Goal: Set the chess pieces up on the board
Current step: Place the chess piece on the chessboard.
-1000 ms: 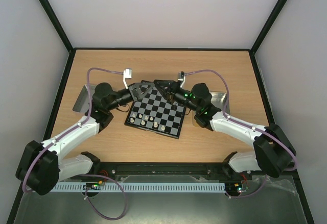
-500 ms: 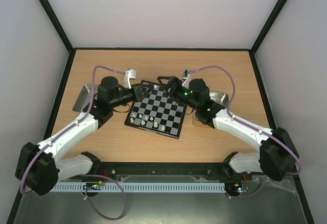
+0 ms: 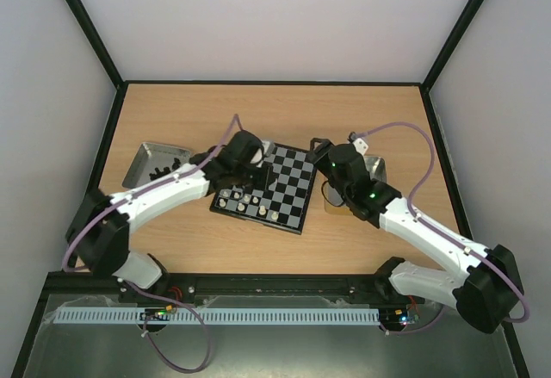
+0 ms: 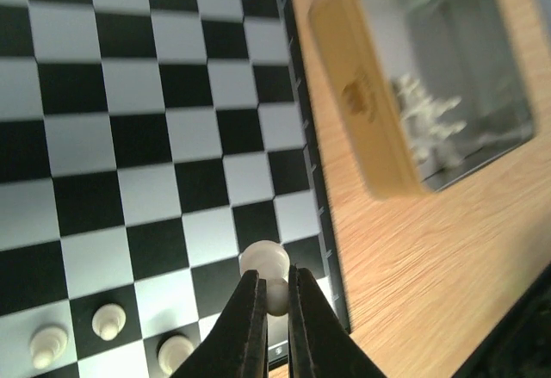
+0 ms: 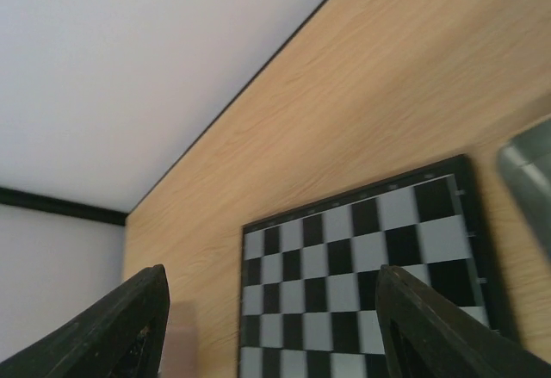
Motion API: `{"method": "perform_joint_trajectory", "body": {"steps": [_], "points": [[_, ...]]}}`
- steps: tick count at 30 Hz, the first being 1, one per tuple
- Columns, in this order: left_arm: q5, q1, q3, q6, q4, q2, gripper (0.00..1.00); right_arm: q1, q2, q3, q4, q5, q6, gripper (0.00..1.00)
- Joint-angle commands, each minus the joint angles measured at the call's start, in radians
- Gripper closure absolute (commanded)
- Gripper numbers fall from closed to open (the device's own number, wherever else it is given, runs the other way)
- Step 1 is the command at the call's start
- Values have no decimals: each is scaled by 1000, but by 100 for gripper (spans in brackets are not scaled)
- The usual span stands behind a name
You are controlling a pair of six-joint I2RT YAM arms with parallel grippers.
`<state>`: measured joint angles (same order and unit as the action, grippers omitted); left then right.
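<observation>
While few cream pieces [image 3: 244, 198] stand on the board [image 3: 291, 190], most remain unplaced.
Left pincer [image 4: 275, 280] grips a cream pawn [image 4: 264, 259] — right pincer [image 5: 271, 276] gapes empty.

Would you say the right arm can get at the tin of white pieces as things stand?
Probably yes: the right tool is open and empty, the tin lies uncovered just beside that arm, and the left tool, shut on a pawn, is over the board, clear of it.
</observation>
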<state>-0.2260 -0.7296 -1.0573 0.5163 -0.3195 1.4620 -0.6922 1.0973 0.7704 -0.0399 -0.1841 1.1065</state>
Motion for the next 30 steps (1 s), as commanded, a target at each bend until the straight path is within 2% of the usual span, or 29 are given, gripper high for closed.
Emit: {"method": "perform_joint_trajectory", "body": {"steps": [1,12,30], "points": [[71,-36,-54,-58,-175,105,98,10,-45,-47,-85,-138,-2,35],[134,-56,-187,-108,-329,278,98,11,-9,-63,-77,-108,4,35],[121,-75,-276,-180,-440,384,96,11,3,-73,-68,-97,2,35]]}}
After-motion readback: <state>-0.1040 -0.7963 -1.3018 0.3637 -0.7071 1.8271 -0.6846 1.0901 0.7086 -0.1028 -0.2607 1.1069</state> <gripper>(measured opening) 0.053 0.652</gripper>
